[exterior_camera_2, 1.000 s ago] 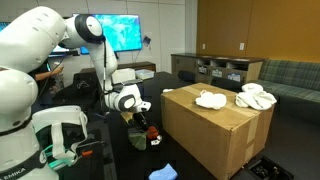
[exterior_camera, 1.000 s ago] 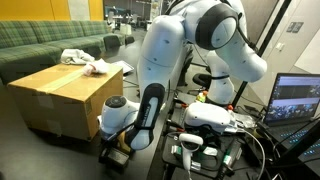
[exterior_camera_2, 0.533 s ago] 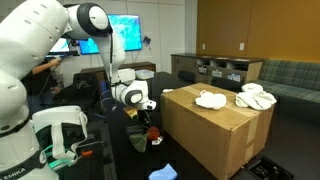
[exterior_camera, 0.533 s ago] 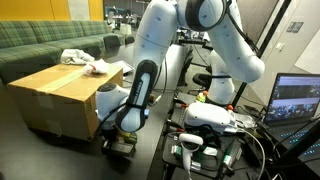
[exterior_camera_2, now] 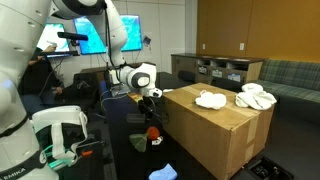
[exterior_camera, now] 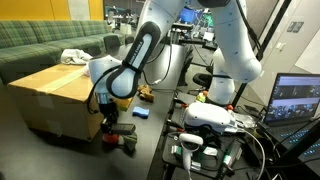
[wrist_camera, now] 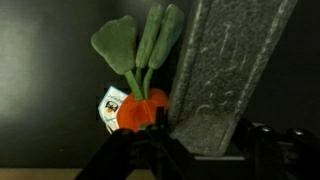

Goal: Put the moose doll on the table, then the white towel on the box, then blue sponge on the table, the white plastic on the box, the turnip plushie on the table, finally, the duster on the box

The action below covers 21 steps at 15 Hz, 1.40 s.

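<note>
In the wrist view my gripper (wrist_camera: 205, 138) is shut on the duster (wrist_camera: 215, 70), a grey flat block standing up between the jaws. Behind it the turnip plushie (wrist_camera: 138, 108), red with green leaves, lies on the black table (wrist_camera: 40, 90). In both exterior views the gripper (exterior_camera: 107, 120) (exterior_camera_2: 152, 100) hangs beside the box (exterior_camera: 60, 92) (exterior_camera_2: 215, 130), a little above the turnip plushie (exterior_camera_2: 153, 131). Two white crumpled things (exterior_camera_2: 209, 99) (exterior_camera_2: 255, 96) lie on the box top; which is the towel and which the plastic I cannot tell. The blue sponge (exterior_camera: 141, 113) (exterior_camera_2: 163, 172) and the moose doll (exterior_camera: 146, 94) lie on the table.
A white VR headset (exterior_camera: 215, 118) with cables lies close beside the arm. A laptop (exterior_camera: 297, 98) sits at the table's edge. A green sofa (exterior_camera: 40, 40) runs behind the box, and shelves (exterior_camera_2: 215, 68) stand along the far wall.
The arm has risen beside the box, carrying the duster up. The turnip plushie has stayed on the table.
</note>
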Tool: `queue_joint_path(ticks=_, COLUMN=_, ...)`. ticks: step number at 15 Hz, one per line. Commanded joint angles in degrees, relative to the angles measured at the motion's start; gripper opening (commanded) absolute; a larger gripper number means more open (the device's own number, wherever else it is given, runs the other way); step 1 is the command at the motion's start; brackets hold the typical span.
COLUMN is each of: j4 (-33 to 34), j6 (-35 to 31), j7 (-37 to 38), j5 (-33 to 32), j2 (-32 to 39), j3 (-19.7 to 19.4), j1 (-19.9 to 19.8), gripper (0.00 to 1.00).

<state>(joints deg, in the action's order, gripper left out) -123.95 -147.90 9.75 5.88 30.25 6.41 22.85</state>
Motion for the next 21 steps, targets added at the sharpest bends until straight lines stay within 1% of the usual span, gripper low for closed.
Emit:
queue_joint_path(ticks=1, j4=-1.31, j6=7.95, j7=-5.20, j5=1.91, j2=-9.25, j3=3.55, j1=-7.87, gripper=0.35)
queue_joint_path(ticks=4, j4=1.69, j6=12.73, j7=-9.49, j5=3.35, j2=-13.17, j3=3.41, j1=-12.48, gripper=0.35)
queue_joint_path(ticks=6, j4=4.99, j6=14.49, j7=-11.57, j5=3.31, j2=-13.95, j3=2.53, j1=-14.43, gripper=0.35)
queue_joint_path(ticks=10, j4=13.54, j6=15.20, j7=-14.90, j5=3.96, j2=-10.91, j3=2.13, j1=-17.45, gripper=0.35)
queue_joint_path(ticks=13, j4=19.79, j6=14.42, j7=-16.10, j5=5.56, j2=-7.37, j3=2.72, j1=-18.27, gripper=0.35)
queue_joint_path(ticks=16, j4=24.93, j6=10.27, j7=-14.69, j5=7.53, j2=-3.46, j3=3.07, j1=-17.92, gripper=0.35)
queue_joint_path(ticks=17, j4=26.47, j6=7.91, j7=-13.87, j5=7.92, j2=-1.82, j3=3.16, j1=-17.61, gripper=0.35)
queue_joint_path(ticks=20, j4=31.64, j6=1.25, j7=-11.66, j5=6.26, j2=3.90, j3=2.34, j1=-16.22, gripper=0.35)
queue_joint_path(ticks=21, j4=33.35, j6=0.00, j7=-11.25, j5=5.54, j2=5.71, j3=2.02, j1=-15.92, gripper=0.35)
